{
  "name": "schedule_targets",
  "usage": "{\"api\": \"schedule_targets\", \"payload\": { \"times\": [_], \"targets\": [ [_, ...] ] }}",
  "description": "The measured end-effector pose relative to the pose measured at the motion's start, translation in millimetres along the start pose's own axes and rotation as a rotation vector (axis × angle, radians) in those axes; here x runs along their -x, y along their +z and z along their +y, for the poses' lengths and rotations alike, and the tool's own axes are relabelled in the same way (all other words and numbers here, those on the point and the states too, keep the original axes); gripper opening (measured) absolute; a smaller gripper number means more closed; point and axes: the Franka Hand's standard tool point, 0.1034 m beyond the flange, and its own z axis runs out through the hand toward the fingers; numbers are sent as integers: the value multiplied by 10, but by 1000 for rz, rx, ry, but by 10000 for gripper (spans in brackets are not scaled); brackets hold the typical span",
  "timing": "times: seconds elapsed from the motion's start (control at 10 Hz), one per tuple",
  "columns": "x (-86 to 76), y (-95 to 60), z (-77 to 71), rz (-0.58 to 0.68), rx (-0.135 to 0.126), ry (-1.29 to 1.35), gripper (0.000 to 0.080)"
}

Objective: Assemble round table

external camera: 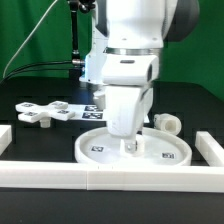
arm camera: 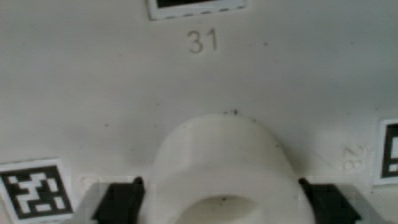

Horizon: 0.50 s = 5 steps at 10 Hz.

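**Risk: the leg could seat crooked on the disc**

The gripper (arm camera: 221,200) had its jaws about half closed on the raised hub in the disc's middle, with a pad against each side. The leg lay on its side, behind the round disc (external camera: 100,152) to the right; whether it touched the disc could not be told. If it met the disc tilted or off centre, turning it would probably jam it or push the disc sideways. The cross-shaped piece (external camera: 45,113) lay well apart, toward the exterior view's left.

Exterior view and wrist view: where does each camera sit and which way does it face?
Exterior view: off the arm, looking slightly down at the large rimmed white plastic disc; white arm and hand show.
Wrist view: on the wrist, facing down onto the disc; its black fingers flank a white rounded plastic piece.
Shared: the disc.
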Motion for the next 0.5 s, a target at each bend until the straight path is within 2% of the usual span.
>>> {"api": "schedule_targets", "payload": {
  "times": [0.2, 0.5],
  "targets": [
    [-140, 7, -38, 3, -6, -2, 407],
    [-147, 6, -40, 3, -6, 14, 407]
  ]
}}
